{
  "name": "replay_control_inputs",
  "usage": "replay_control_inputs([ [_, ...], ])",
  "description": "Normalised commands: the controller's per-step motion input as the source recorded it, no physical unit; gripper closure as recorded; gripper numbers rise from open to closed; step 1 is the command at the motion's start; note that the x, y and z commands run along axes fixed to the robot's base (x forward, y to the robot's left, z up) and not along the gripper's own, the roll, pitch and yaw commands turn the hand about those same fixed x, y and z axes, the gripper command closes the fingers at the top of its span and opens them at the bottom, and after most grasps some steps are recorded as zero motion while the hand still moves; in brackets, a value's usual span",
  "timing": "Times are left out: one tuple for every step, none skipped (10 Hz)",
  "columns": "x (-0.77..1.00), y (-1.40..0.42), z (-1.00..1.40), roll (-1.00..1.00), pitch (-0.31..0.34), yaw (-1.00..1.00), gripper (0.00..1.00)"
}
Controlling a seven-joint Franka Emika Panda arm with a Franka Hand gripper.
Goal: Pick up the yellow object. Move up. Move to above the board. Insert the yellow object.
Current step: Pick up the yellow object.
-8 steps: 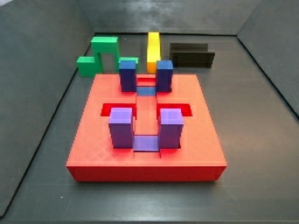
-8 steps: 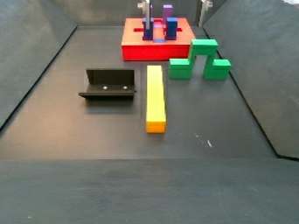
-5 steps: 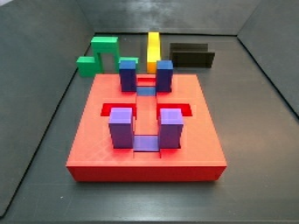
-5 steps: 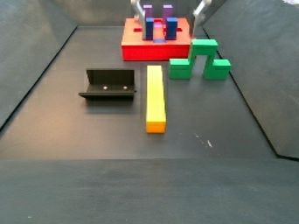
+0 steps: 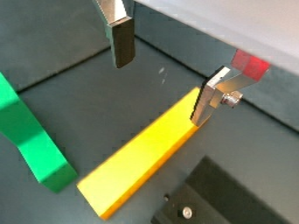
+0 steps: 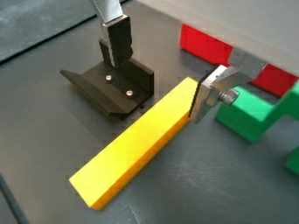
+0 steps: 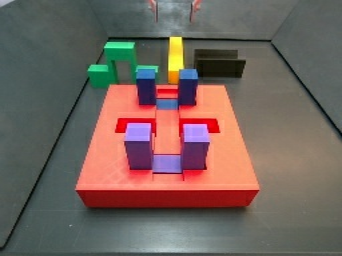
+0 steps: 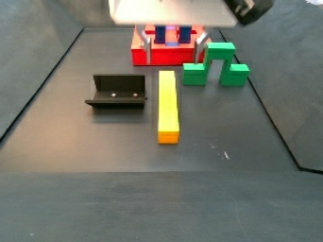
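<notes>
Hanging open above the floor, the pincer (image 5: 167, 77) straddles the yellow object (image 5: 146, 160) below — jaws set across its long axis.

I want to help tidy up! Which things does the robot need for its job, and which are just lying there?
Needed for the job:
- the yellow object, lying flat on the floor
- the board, red with purple blocks in it
- the gripper, open, hanging above the yellow object, holding nothing

Just lying about:
- the green arch block, beside the board
- the fixture, next to the yellow object
</notes>
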Motion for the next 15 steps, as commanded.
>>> replay_control_inputs([
  [0.14,0.00,-0.55,0.00,-0.103,0.00,0.00],
  [0.15,0.00,-0.48,0.00,-0.091,0.00,0.00],
  [0.15,0.00,-0.43,0.00,-0.076,0.00,0.00],
  [0.08,0.00,-0.37,0.00,-0.056,0.00,0.00],
  [0.04,0.00,-0.35,0.00,-0.046,0.00,0.00],
  [0.03,0.00,-0.38,0.00,-0.057,0.00,0.00],
  [0.00,0.00,-0.42,0.00,-0.066,0.00,0.00],
  [0.00,0.00,-0.42,0.00,-0.063,0.00,0.00],
  [0.00,0.00,-0.40,0.00,-0.059,0.00,0.00],
  [0.00,0.00,-0.36,0.00,-0.056,0.00,0.00],
  [0.00,0.00,-0.34,0.00,-0.053,0.00,0.00],
  [-0.04,0.06,-0.25,0.00,-0.027,0.00,0.00],
  [-0.03,0.08,-0.22,-0.01,-0.034,0.00,0.00],
  [0.00,0.09,-0.21,-0.06,-0.054,0.00,0.00],
  [0.00,0.11,-0.19,-0.11,-0.060,0.00,0.00],
])
